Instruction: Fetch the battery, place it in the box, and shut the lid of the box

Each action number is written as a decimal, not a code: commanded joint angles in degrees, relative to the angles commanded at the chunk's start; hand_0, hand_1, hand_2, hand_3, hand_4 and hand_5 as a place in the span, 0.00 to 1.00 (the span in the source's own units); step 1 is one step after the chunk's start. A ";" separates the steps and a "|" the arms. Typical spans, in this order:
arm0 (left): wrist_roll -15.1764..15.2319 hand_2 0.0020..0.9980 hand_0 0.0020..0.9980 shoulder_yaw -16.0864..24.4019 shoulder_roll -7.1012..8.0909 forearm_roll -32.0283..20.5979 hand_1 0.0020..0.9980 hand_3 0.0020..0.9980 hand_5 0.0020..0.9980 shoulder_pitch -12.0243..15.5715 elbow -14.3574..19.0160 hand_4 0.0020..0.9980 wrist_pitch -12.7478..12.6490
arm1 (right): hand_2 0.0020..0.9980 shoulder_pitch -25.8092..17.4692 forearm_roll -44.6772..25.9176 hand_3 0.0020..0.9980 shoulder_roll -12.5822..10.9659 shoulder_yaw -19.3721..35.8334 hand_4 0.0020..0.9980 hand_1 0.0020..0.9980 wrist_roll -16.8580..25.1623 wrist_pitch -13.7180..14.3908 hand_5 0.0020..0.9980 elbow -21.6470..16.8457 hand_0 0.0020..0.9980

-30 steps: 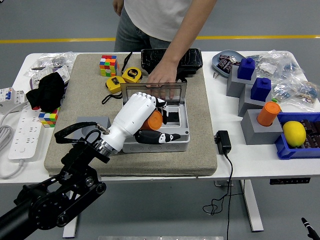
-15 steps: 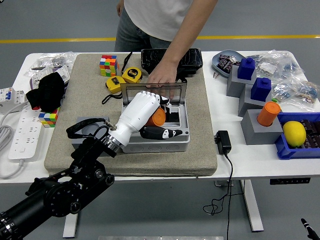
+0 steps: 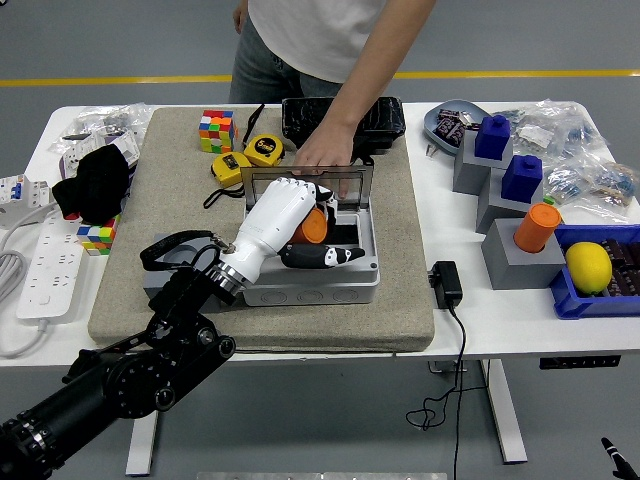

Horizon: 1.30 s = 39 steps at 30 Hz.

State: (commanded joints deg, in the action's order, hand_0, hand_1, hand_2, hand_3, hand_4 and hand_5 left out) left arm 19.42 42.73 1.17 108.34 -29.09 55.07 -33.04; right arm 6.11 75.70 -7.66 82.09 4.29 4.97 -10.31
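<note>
Resting surface: white table point(image 3: 470, 330), covered at centre by a grey-beige mat point(image 3: 400, 240).
Person: standing at the far side; one hand point(image 3: 322, 158) rests on the upper edge of the open lid point(image 3: 306, 180), which stands upright.
Left arm: black, entering from the lower left corner and reaching over the mat to the box.
Box: grey box point(image 3: 320, 285) on the mat, open, with a dark interior.
Left hand: white left hand point(image 3: 278, 222) positioned over the box opening, fingers curled around the battery, thumb extended along the front rim.
Battery: orange battery point(image 3: 310, 226) gripped in the left hand, held above the box interior; whether it touches the box floor cannot be determined.
Right arm: only the gripper tip in view, at the lower right corner.
Nearby items: yellow tape measure point(image 3: 264, 149) and colour cube point(image 3: 216, 130) behind the box, the tape measure close to the open lid.
</note>
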 joint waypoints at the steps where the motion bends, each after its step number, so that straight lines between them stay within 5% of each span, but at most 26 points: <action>1: 0.04 0.00 0.04 0.00 -0.12 -0.14 0.00 0.00 0.43 -0.03 -0.03 1.00 0.02 | 0.81 0.01 0.02 0.85 0.01 0.03 1.00 0.86 -0.02 -0.01 1.00 0.00 0.88; 22: 0.98 0.05 0.06 1.27 -0.68 0.17 0.01 0.05 0.48 0.23 -0.49 1.00 -0.17 | 0.81 0.13 -0.50 0.85 0.04 -0.12 1.00 0.86 0.11 -0.05 1.00 0.00 0.88; 28: 1.25 0.10 0.09 1.43 -0.68 0.28 0.07 0.11 0.48 0.21 -0.49 1.00 -0.39 | 0.81 0.14 -0.63 0.85 0.04 -0.25 1.00 0.86 0.14 -0.09 1.00 0.00 0.88; 29: 1.29 0.19 0.15 1.45 -0.68 0.30 0.19 0.19 0.51 0.21 -0.48 1.00 -0.41 | 0.81 0.14 -0.65 0.85 0.04 -0.27 1.00 0.86 0.15 -0.10 1.00 0.00 0.88; 39: 1.34 0.25 0.17 1.43 -0.75 0.56 0.26 0.27 0.51 0.21 -0.70 1.00 0.05 | 0.81 0.18 -0.53 0.85 0.01 -0.20 1.00 0.86 0.08 -0.14 1.00 0.00 0.88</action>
State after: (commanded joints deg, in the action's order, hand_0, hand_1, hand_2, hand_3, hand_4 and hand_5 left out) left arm 20.77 44.17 0.42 108.91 -28.88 54.37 -32.99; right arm 6.28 75.17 -7.66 81.88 4.37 4.84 -10.31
